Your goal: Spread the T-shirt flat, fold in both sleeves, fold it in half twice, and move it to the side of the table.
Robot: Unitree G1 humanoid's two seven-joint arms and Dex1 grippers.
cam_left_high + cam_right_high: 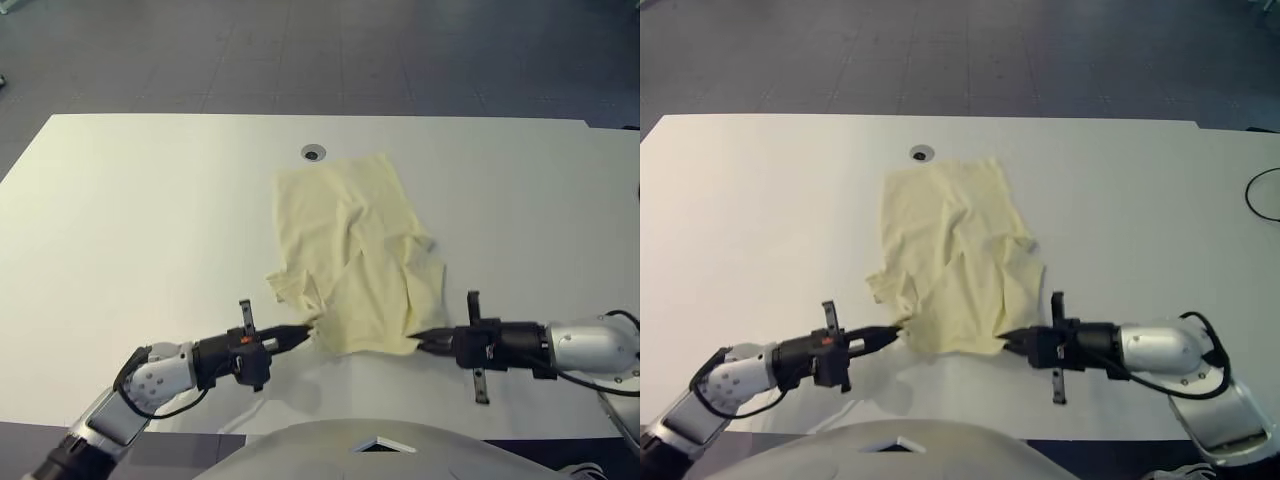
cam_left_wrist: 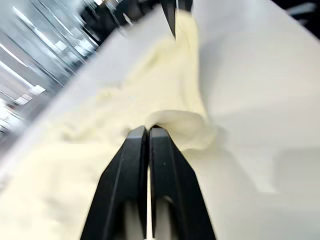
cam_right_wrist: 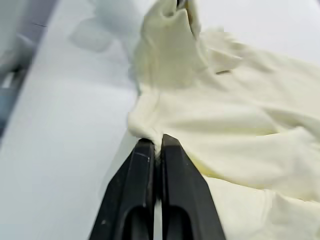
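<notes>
On the table (image 1: 120,200), left gripper (image 1: 304,331) and right gripper (image 1: 419,340) clamp T-shirt (image 1: 350,240).

T-shirt (image 1: 350,250): sleeves and collar lost in crumpled folds, not distinguishable; round fitting (image 1: 313,152), far of shirt: too small to identify; black cable (image 1: 1250,192), right: cut off by edge.

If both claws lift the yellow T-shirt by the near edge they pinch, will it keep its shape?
Probably not: the T-shirt lies wrinkled and bunched, so it would likely sag between the left claw and right claw. Its thin, soft folds suggest little weight. Its far end may drag across the table.
</notes>
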